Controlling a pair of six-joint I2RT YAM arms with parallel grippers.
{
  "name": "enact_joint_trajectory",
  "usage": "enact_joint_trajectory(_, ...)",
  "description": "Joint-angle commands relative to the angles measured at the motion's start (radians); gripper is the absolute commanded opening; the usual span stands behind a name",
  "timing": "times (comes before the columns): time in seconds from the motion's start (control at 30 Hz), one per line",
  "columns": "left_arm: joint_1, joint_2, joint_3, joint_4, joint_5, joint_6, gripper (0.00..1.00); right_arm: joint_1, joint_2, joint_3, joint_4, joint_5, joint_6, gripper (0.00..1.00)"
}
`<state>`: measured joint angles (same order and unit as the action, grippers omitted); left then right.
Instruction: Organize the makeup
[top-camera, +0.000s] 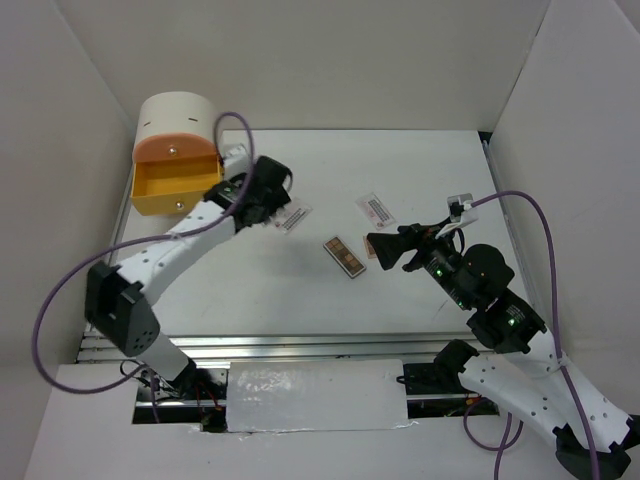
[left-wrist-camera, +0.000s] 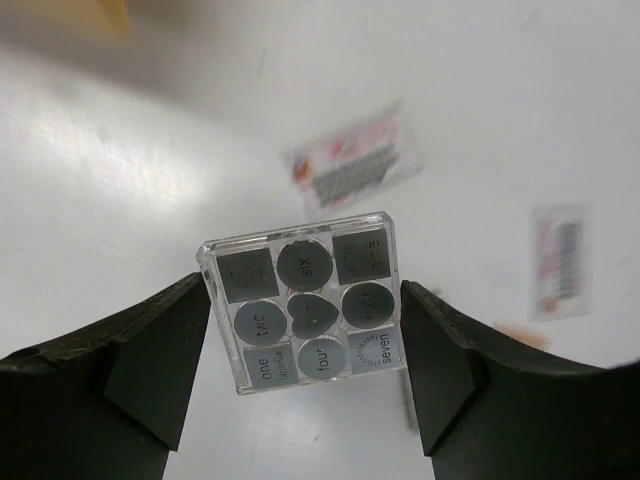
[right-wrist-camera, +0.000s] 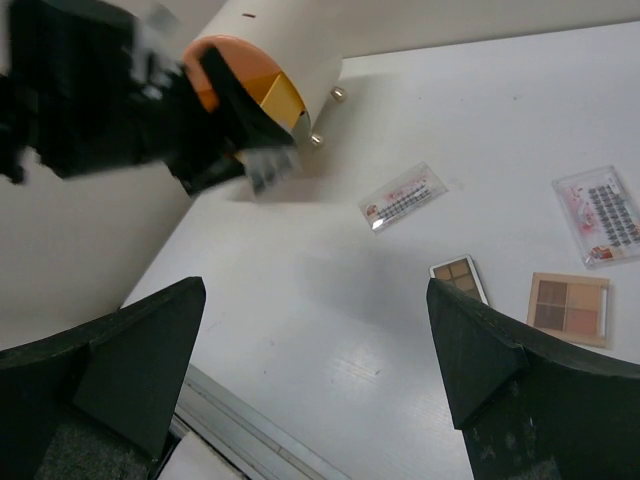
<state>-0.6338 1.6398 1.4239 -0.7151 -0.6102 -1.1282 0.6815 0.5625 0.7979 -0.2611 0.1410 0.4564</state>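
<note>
Clamped in the left gripper (left-wrist-camera: 305, 300), clear square palette of grey numbered pans (left-wrist-camera: 310, 310) — keep it level, lower into the open yellow drawer (top-camera: 160, 205); right gripper (right-wrist-camera: 315, 290) gapes, empty.

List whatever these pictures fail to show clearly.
- Sachet print: blurred in the left wrist view.
- Square palette: in the top view, hidden by the left claw.
- Four-pan brown palette: in the top view, mostly covered by the right claw.
- Left claw in the right wrist view: motion-blurred.
</note>
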Motion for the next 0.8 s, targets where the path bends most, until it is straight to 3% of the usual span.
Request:
enact_joint_trajectory(0.0, 0.158, -0.154, 0.063, 0.053, -0.11, 0.167, 0.38, -0.003, 0.004, 0.004, 0.062, -0.009, 0.008, 1.0)
enact_joint_trajectory(0.07, 0.276, -0.199, 0.029, 0.159, -0.096, 0.339, 0.51, -0.004, 0.002, 0.006, 0.059, -0.011, 0.008, 1.0)
enact_joint_trajectory(0.1, 0.311, -0.227, 0.018, 0.216, -0.07, 0.408, 0.53, -0.003, 0.001, 0.006, 0.053, -0.008, 0.005, 1.0)
enact_joint_trajectory(0.3, 0.437, -0.235, -0.04, 0.635, -0.105, 0.815, 0.51, -0.005, -0.007, 0.012, 0.042, 0.005, -0.005, 1.0)
enact_joint_trajectory(0.57, 0.543, -0.196, -0.143, 0.899, 0.009, 0.909, 0.55, -0.007, -0.009, 0.011, 0.034, 0.002, -0.012, 1.0)
enact_joint_trajectory(0.7, 0.576, -0.186, -0.158, 0.928, 0.041, 0.907, 0.55, -0.007, -0.009, 0.011, 0.031, -0.001, -0.015, 1.0)
enact_joint_trajectory(0.77, 0.577, -0.172, -0.157, 0.942, 0.052, 0.923, 0.6, -0.005, -0.007, 0.009, 0.034, -0.003, -0.013, 1.0)
